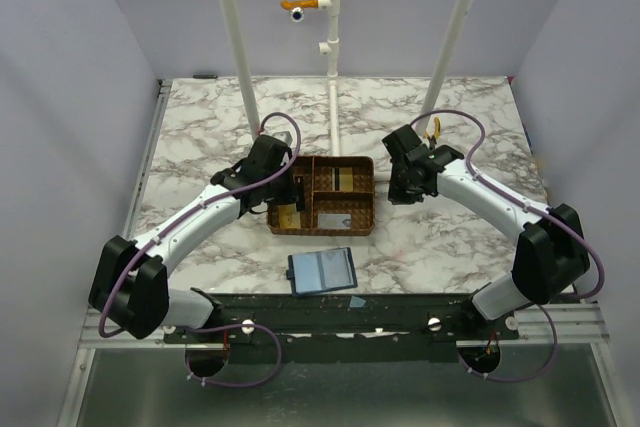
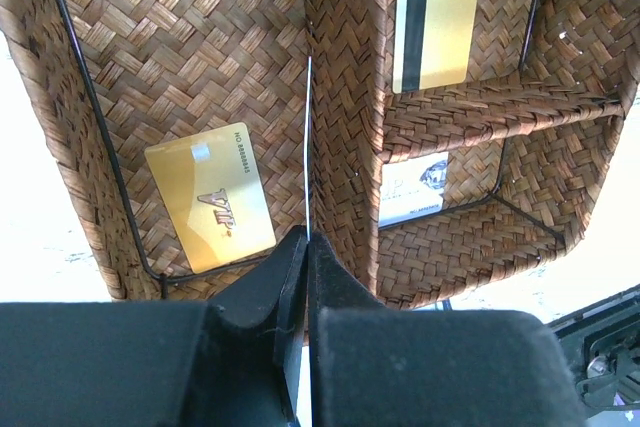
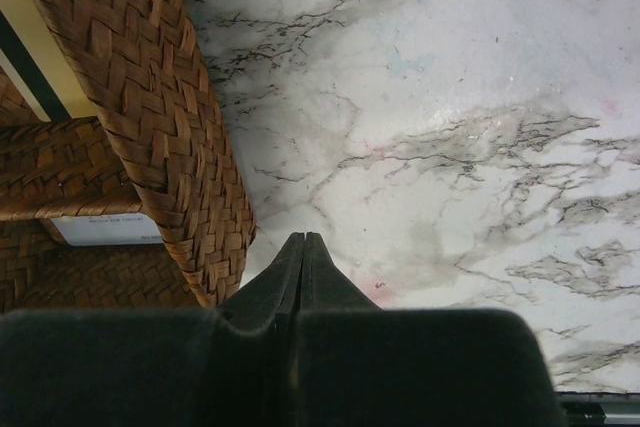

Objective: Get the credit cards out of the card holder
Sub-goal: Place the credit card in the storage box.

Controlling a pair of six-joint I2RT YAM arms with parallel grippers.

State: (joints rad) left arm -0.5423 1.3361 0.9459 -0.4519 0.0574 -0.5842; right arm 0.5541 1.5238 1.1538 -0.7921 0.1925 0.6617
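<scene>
Top external view.
Item 1: card holder point(image 1: 321, 272), navy, lying open and flat on desk point(image 1: 450, 137) at 6 o'clock from wicker tray point(image 1: 322, 231); placed close to the arm bases, probably for easy reach.
Item 2: credit cards, 3 lying flat in separate tray compartments: gold card point(image 2: 210, 209), striped gold card point(image 2: 437, 17), white card point(image 2: 412, 189).
Item 3: held card point(image 2: 309, 147), seen edge-on, pinched upright in left tool point(image 2: 307, 237) over the 9 o'clock compartment, beside the divider; likely for release there.
Item 4: right tool point(image 3: 303, 239), fingers together, empty, above desk at tray's 3 o'clock, out of the way.
</scene>
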